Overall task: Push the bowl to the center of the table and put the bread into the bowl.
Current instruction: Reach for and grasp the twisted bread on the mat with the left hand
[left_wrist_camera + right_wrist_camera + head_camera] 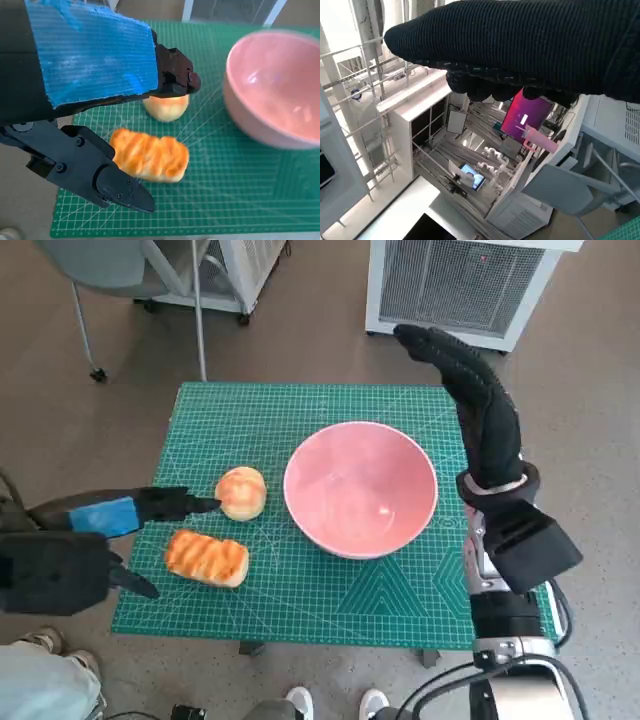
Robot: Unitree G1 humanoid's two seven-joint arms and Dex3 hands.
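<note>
Two breads are seen by the left hand (pixel 100 515), whose spread fingers (pixel 120 187) hold nothing: a long golden glazed loaf (pixel 206 557) between them, lying crosswise, and a round bun (pixel 242 492) at the upper fingertip. Beyond sits a pink bowl (pixel 360 488). The gloved right hand (pixel 470 390) is raised, empty.

Left hand (pixel 95 100): black jointed plastic, screws visible, blue tape across its back. Right hand (pixel 475 400): black knitted glove, black wrist block, pale forearm.

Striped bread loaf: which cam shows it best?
Left wrist view: the striped loaf is close, whole, glaze clear, between the left hand's fingers. Head view shows it small on the mat. Right wrist view misses it.
</note>
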